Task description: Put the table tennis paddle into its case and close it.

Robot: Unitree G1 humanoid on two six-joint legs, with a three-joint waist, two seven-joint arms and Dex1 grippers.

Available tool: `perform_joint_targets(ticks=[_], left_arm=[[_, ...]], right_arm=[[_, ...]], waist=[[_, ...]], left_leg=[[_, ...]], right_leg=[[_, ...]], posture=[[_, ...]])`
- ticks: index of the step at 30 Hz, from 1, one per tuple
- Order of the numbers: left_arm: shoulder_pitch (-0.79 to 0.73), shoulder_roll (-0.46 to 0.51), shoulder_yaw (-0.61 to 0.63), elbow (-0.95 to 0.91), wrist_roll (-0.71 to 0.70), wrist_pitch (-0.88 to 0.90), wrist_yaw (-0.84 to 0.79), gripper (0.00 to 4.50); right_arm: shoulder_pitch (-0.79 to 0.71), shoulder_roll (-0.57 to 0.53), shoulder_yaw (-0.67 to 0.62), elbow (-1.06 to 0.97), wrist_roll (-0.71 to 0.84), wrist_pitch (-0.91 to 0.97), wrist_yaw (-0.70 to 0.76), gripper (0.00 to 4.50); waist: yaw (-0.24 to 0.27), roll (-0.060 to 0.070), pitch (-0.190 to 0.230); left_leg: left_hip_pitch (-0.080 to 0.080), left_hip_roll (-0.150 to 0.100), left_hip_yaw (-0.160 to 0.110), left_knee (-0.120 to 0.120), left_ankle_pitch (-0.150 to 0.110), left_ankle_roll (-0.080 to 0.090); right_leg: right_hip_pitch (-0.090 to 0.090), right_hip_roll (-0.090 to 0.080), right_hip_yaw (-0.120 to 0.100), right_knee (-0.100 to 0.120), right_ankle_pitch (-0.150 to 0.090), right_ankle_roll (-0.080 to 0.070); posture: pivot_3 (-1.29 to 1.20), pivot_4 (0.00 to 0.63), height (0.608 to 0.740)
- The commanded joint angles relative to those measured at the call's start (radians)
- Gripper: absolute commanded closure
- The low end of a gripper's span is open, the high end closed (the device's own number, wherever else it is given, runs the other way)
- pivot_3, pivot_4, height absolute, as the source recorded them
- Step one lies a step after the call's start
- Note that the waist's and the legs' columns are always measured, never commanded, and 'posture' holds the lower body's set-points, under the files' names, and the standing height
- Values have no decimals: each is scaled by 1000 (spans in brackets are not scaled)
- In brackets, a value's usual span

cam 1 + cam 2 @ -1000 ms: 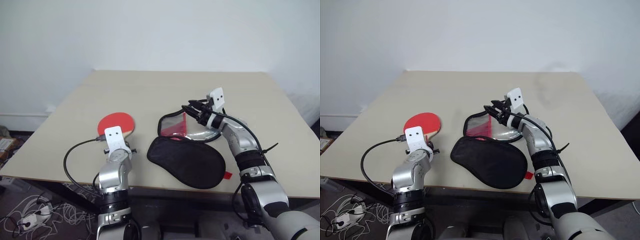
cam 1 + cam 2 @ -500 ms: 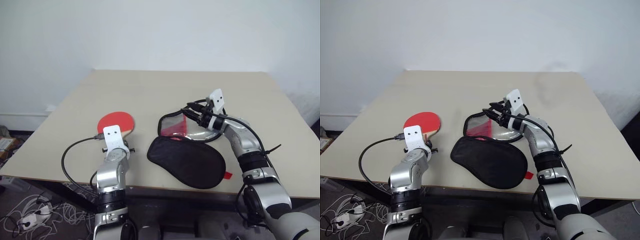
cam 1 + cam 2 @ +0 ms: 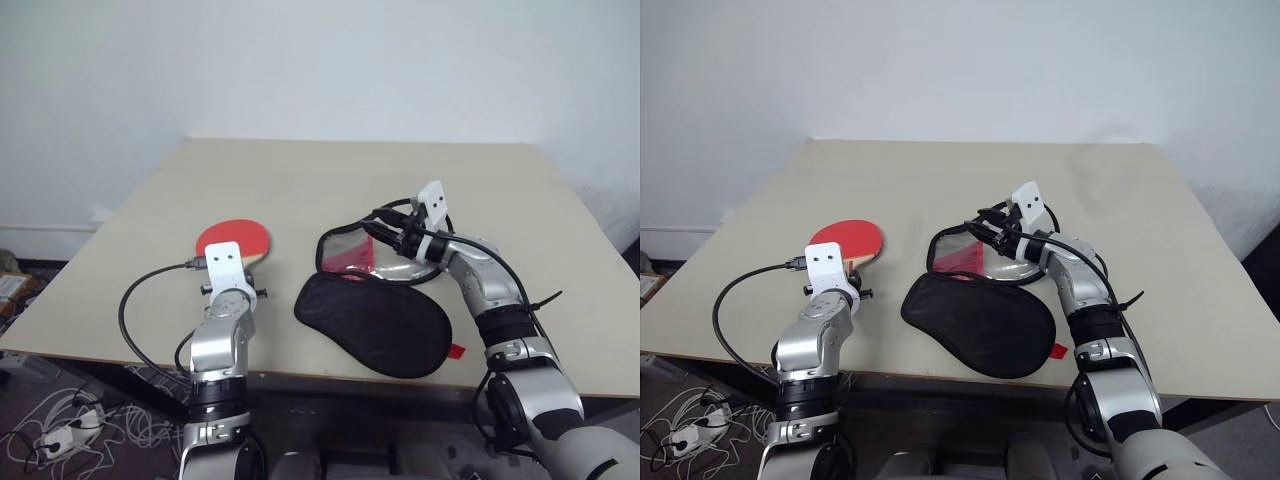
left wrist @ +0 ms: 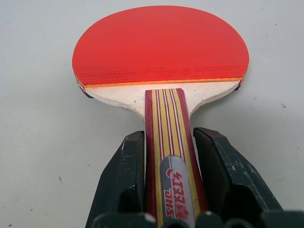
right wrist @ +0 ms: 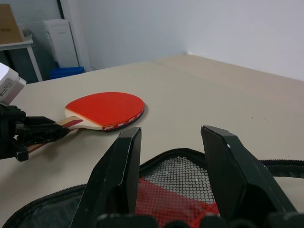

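Paddle handle sits clamped in the left claw (image 4: 167, 190), the table tennis paddle (image 3: 236, 240) pointing forward, its red face just over the surface (image 3: 300, 180). To its right the case (image 3: 375, 305) lies unzipped. The right claw (image 3: 378, 230) hovers over it, fingers parted and empty, so the paddle must travel rightward.

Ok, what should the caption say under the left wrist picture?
The left gripper grips the red paddle by its striped handle over the table.
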Motion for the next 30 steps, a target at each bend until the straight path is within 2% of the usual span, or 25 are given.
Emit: perform_joint_targets(ticks=[1, 8, 10, 16, 30], left_arm=[[-46, -5, 24, -23, -21, 47, 10, 3245], [-60, -12, 50, -6, -37, 138, 8, 3245], [-63, -16, 55, -3, -41, 149, 12, 2561], [-72, -26, 68, 4, -52, 181, 20, 1151], [-154, 2, 89, 74, -62, 190, 6, 1151]], right_arm=[[-26, -5, -5, -39, 8, -14, 3, 2320], [-13, -6, -5, -48, 6, -13, -2, 2320], [-12, -5, -4, -50, 6, -13, -4, 2320], [-11, -2, -3, -51, 5, -14, -8, 2320], [1, 0, 0, -59, 5, -13, -20, 2320]], waist=[[0, 0, 0], [-1, 0, 0], [-1, 0, 0], [-1, 0, 0], [-1, 0, 0]], left_leg=[[0, 0, 0, 0, 0, 0], [0, 0, 0, 0, 0, 0], [0, 0, 0, 0, 0, 0], [1, 0, 0, 0, 0, 0], [1, 0, 0, 0, 1, -1]], right_leg=[[0, 0, 0, 0, 0, 0], [0, 0, 0, 0, 0, 0], [0, 0, 0, 0, 0, 0], [0, 0, 0, 0, 0, 0], [1, 0, 0, 0, 1, 0]], posture=[[0, 0, 740], [0, 0, 740], [0, 0, 740], [0, 0, 740], [0, 0, 740]])
